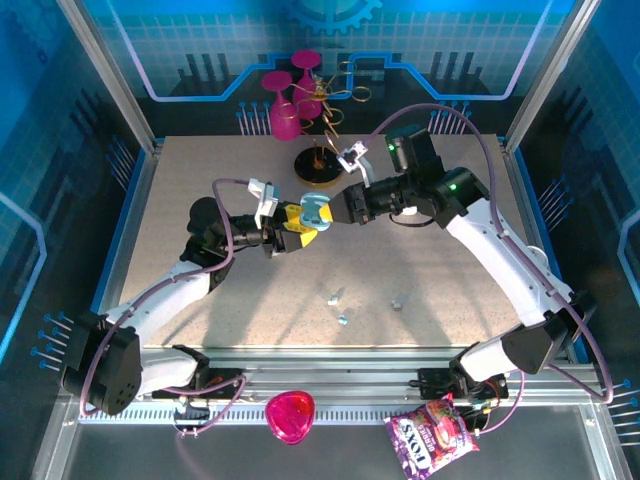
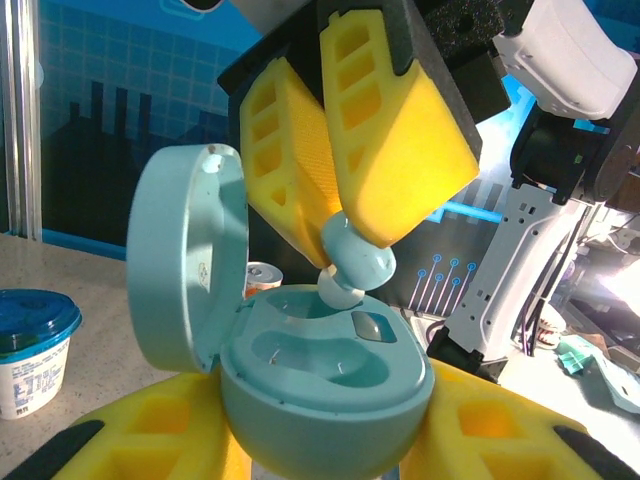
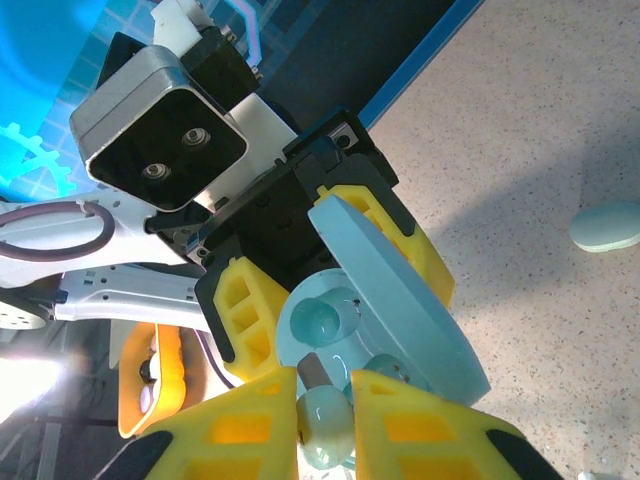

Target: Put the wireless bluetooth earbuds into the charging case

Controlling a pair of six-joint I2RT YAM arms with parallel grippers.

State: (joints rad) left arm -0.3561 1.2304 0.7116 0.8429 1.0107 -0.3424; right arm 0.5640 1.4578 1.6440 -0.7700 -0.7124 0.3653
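Our right gripper (image 2: 342,228) has its 2 yellow fingers pressed together on 1 tiny pale bud (image 2: 356,262), pinching its round top. We hold the bud up in the air, with its lower end right at the far slot (image 2: 290,302) of the case (image 2: 320,385). We cannot tell if it is touching yet. Our left gripper (image 1: 300,228) is squeezed tight around the round bottom of the case, and the lid (image 2: 185,250) stands open to one side. We think the bud is very light, hard and smooth, so it could slip or pop out if we squeeze too hard. The fat round part looks like the best place to hold it, because that leaves the stem free to slide in. 3 small pale bits (image 1: 336,296) lie on the table (image 1: 250,300) below, and they may be more buds.
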